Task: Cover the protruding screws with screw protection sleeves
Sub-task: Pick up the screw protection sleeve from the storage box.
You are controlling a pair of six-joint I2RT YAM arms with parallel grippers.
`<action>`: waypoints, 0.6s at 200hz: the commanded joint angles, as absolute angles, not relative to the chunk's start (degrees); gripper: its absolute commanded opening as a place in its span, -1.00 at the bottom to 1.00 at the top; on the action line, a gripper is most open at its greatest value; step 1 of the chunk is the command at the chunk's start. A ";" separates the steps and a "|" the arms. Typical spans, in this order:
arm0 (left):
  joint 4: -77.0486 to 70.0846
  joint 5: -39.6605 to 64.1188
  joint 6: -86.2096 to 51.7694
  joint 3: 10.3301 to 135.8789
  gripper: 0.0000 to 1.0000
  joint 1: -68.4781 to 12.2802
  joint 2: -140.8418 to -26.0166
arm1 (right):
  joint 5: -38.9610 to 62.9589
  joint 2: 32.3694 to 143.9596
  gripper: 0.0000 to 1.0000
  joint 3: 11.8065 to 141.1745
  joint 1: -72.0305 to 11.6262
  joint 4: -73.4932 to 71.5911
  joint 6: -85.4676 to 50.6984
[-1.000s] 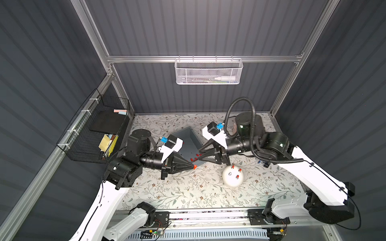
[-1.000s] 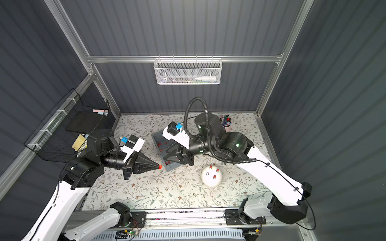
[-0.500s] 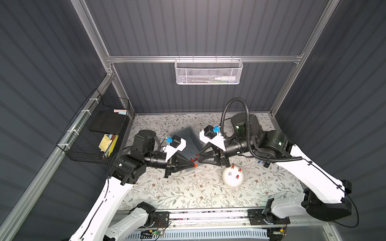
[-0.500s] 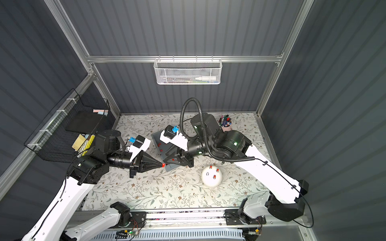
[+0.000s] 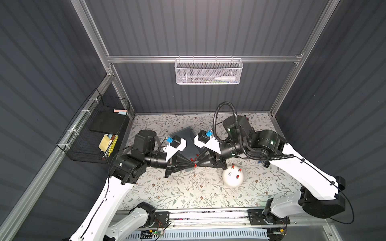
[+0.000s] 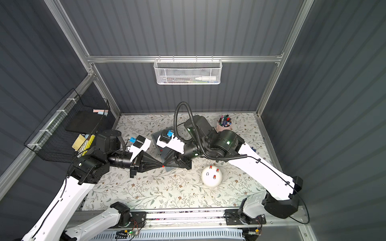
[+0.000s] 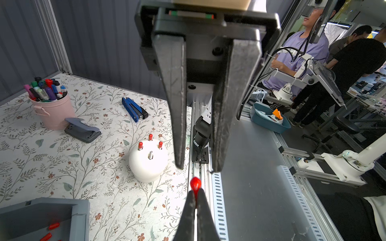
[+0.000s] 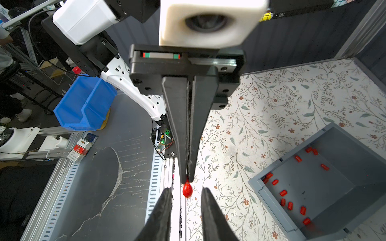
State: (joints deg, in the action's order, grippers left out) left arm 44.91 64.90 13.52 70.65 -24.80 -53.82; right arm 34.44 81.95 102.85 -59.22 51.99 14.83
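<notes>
Sleeve of bright red plastic (image 8: 187, 190), small and cylindrical: pinched at one end between the closed black fingers of the left gripper (image 8: 187, 176), in the air above the floral-patterned table (image 8: 271, 104), between the two grippers. Pinched end hidden inside the grip; which end is the open one cannot be told. In both top views it shows only as a red dot. Long axis in line with the left fingers, free rounded end pointing at the right gripper (image 7: 198, 168). Right gripper: jaws partly apart, one finger either side of the free end, a gap showing on each side. Smooth white dome (image 7: 146, 167) on the table near by, apart from both grippers: three red-capped studs (image 7: 140, 145), one bare silvery metal stud (image 7: 150, 155) standing out of its top. Grey plastic bin (image 8: 355, 146), largely covered by the arms in both top views and cut off in both wrist views: loose red sleeves (image 8: 283, 193) scattered on its floor.
</notes>
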 commanded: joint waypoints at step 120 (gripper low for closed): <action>44.45 67.04 13.18 71.46 -1.00 -25.14 -54.64 | 34.15 83.67 -0.65 104.73 -59.57 55.63 18.08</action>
State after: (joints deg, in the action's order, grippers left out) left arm 44.84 65.52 13.47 70.65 -24.80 -54.13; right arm 33.56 83.44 103.31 -59.31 54.30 16.12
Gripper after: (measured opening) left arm 0.055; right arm 0.195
